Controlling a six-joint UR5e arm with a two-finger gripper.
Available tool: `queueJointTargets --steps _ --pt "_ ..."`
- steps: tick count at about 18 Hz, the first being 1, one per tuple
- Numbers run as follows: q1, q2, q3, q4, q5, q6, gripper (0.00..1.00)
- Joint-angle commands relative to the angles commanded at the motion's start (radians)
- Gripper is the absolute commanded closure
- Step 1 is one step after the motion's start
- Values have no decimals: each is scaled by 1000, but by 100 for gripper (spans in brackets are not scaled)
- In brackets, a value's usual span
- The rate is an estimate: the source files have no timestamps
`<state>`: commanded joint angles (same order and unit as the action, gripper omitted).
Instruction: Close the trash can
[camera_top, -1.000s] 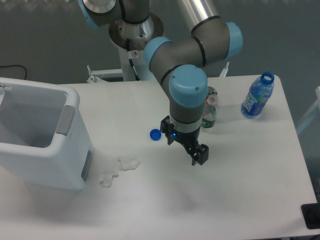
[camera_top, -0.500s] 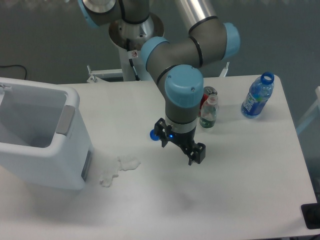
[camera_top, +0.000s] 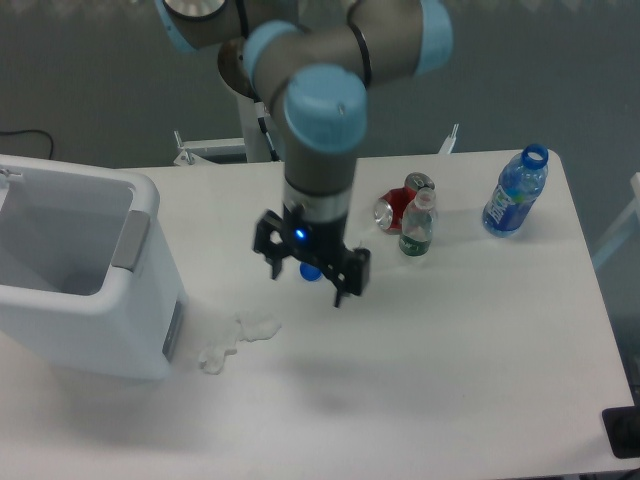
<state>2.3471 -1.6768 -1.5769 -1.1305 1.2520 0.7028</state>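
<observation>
The trash can (camera_top: 85, 300) is a large white boxy bin at the left of the table, standing open so its hollow inside shows. A grey latch panel (camera_top: 128, 241) sits on its right rim. Its lid is mostly out of view at the left edge. My gripper (camera_top: 312, 268) hangs above the table's middle, well to the right of the bin and not touching it. Its fingers (camera_top: 342, 284) stand spread apart and hold nothing.
A blue bottle cap (camera_top: 309, 271) lies partly hidden under the gripper. Crumpled white tissue (camera_top: 238, 337) lies by the bin's front right corner. A red can (camera_top: 397, 205) on its side, a small green bottle (camera_top: 416, 229) and an uncapped blue bottle (camera_top: 515, 192) are at the back right.
The arm has swung left, carrying the gripper from the table's centre-right toward the bin, and now stands over the blue cap. The red can has come into view. The bin has not moved.
</observation>
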Motion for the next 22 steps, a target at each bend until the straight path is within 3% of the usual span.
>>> queueJointTargets --steps 2,3,4,9,14,22 --pt "-20 37 0 2 -22 -64 83" --pt "-37 52 3 2 -31 -74 96" --pt "-48 68 9 3 -42 -77 100" --pt "-107 123 44 3 -109 -123 100" --pt "-225 132 71 57 -109 -123 100" --pt "-360 135 162 78 -111 -121 100"
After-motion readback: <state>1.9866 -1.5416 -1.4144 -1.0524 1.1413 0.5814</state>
